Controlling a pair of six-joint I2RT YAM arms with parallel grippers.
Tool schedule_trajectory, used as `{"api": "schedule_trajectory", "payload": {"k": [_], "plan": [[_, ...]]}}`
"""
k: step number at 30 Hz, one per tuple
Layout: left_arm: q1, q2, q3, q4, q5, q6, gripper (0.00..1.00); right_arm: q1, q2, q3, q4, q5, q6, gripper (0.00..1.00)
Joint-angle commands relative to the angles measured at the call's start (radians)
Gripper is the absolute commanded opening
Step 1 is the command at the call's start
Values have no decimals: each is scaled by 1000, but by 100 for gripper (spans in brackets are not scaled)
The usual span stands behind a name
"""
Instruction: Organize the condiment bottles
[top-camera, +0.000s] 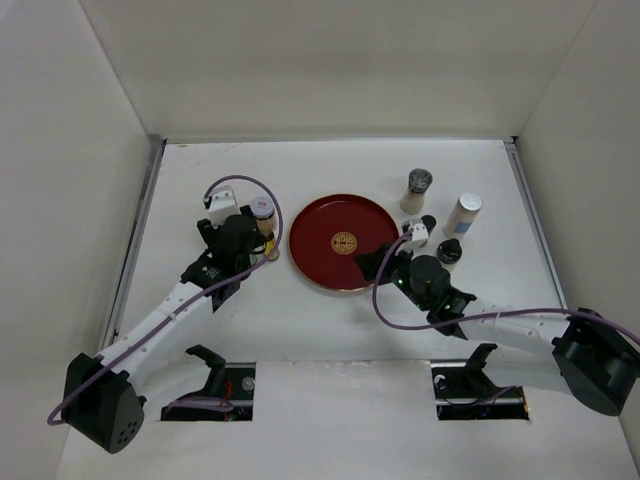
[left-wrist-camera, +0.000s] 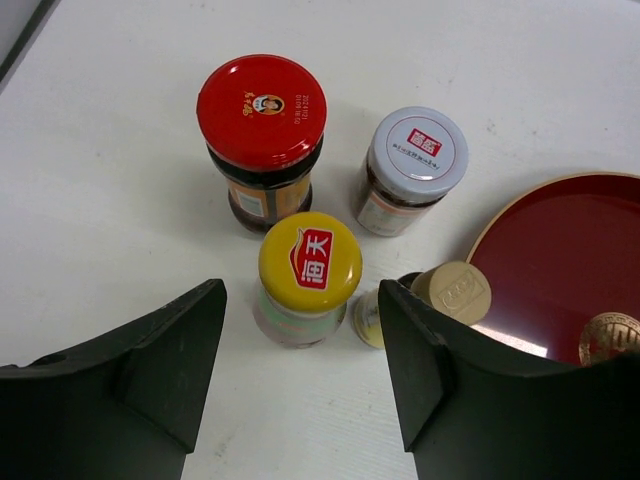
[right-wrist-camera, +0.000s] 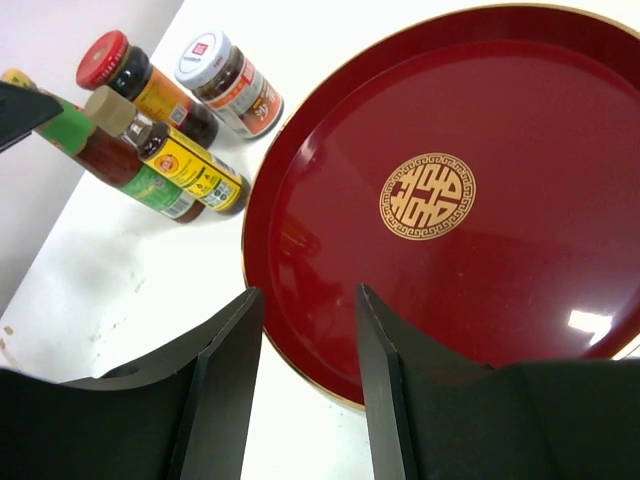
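A red round tray (top-camera: 318, 228) lies mid-table. Left of it stand four condiments: a red-lidded jar (left-wrist-camera: 261, 140), a white-lidded jar (left-wrist-camera: 412, 168), a yellow-lidded jar (left-wrist-camera: 308, 275) and a tan-capped bottle (left-wrist-camera: 452, 293). My left gripper (left-wrist-camera: 300, 380) is open and empty just short of the yellow-lidded jar; the overhead view shows it (top-camera: 258, 250) over this cluster. My right gripper (right-wrist-camera: 308, 340) is open and empty above the tray's (right-wrist-camera: 520, 130) rim, on the tray's near right side in the overhead view (top-camera: 372, 262).
Right of the tray stand a dark-capped shaker (top-camera: 417, 190), a white bottle (top-camera: 462, 214) and a dark-lidded jar (top-camera: 449, 254) beside my right wrist. White walls enclose the table on three sides.
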Motion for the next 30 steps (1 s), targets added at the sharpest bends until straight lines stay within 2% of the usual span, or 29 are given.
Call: {"api": "schedule_trajectory", "payload": {"k": [1,8,11,14,16,24,30], "plan": [[27,17,51,111,-3,56,58,0,8,24,67,-20,-3,48],[61,37,52,203,1,110,48,-4,35,31,67,-36,-5,48],[55,46,46,213,0,110,37,-2,45,36,67,-37,-8,48],[58,26,40,203,-11,107,21,-2,43,34,67,-37,-8,48],[52,-18,40,195,-37,110,18,-4,40,31,67,-37,-8,48],[-75,-236,202,57,-189,192,14,-10,2,11,86,-33,-6,48],[-248,-213,375,71,-226,228,14,-40,-23,-7,87,-10,5,54]]}}
